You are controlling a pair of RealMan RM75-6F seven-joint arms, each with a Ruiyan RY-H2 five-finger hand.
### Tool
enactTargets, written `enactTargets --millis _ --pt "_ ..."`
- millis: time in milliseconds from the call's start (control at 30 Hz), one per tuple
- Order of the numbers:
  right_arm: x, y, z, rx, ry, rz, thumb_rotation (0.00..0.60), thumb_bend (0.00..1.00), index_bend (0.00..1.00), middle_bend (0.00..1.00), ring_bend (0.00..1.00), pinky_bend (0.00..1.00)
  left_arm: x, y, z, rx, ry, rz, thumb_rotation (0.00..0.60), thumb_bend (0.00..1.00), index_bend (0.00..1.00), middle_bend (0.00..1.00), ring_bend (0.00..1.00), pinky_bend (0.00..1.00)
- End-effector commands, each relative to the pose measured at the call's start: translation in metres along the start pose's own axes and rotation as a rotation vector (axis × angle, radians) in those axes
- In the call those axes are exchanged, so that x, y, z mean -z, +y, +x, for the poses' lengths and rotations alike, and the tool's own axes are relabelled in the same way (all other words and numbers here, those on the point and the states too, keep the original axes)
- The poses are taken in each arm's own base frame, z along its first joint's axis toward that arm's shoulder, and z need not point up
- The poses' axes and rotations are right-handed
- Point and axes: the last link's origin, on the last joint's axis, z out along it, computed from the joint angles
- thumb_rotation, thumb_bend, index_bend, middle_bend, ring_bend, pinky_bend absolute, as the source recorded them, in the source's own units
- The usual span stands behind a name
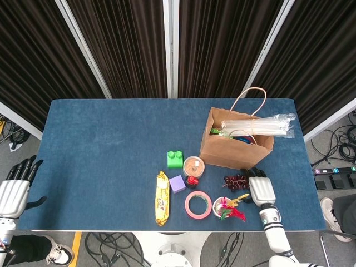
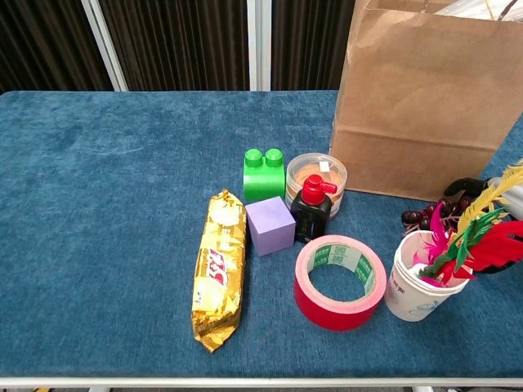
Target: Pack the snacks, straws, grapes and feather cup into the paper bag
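Reaching for grapes (image 1: pixel 236 181) with right hand (image 1: pixel 261 191) spread, empty; close from 3 o'clock, clearing feather cup (image 1: pixel 225 207).

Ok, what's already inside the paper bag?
The pack of straws lies across the top of the paper bag, sticking out to the right. Below it, something green and blue shows, too covered to identify.

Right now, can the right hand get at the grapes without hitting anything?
Probably yes. The right hand lies right beside the grapes, nothing between them; the feather cup and paper bag stand close by.
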Motion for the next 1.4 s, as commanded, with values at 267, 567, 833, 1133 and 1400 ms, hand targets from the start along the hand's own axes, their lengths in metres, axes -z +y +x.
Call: enactTargets --millis 267,567,833,1133,1400 --pt "-0.004 -0.006 -0.001 -0.009 -0.007 -0.002 0.6 0.14 0.32 0.3 0.21 0.31 -0.001 0.0 0.001 -0.001 0.001 -0.001 0.6 0.07 0.1 0.09 0.0 0.14" --pt "-0.005 -0.009 -0.004 0.016 -0.003 -0.001 0.6 0.3 0.46 0.41 0.34 0.51 -0.001 0.0 0.0 0.005 -0.001 0.003 0.6 0.07 0.1 0.09 0.0 0.14" --pt "-0.001 -0.009 -0.001 0.028 0.037 0.017 0.6 0.4 0.63 0.53 0.47 0.65 -0.001 0.0 0.0 0.009 -0.001 0.005 0.6 0.07 0.1 0.09 0.0 0.14" --pt "0.003 -0.012 0.023 0.025 0.091 0.031 0.6 0.42 0.67 0.58 0.51 0.69 0.0 0.001 0.0 0.01 -0.001 0.005 0.6 0.07 0.1 0.09 0.0 0.14" --pt "0.017 -0.037 0.09 0.037 0.208 0.075 0.6 0.42 0.68 0.58 0.51 0.69 -0.001 0.001 0.0 0.017 -0.004 0.007 0.6 0.07 0.1 0.09 0.0 0.14"
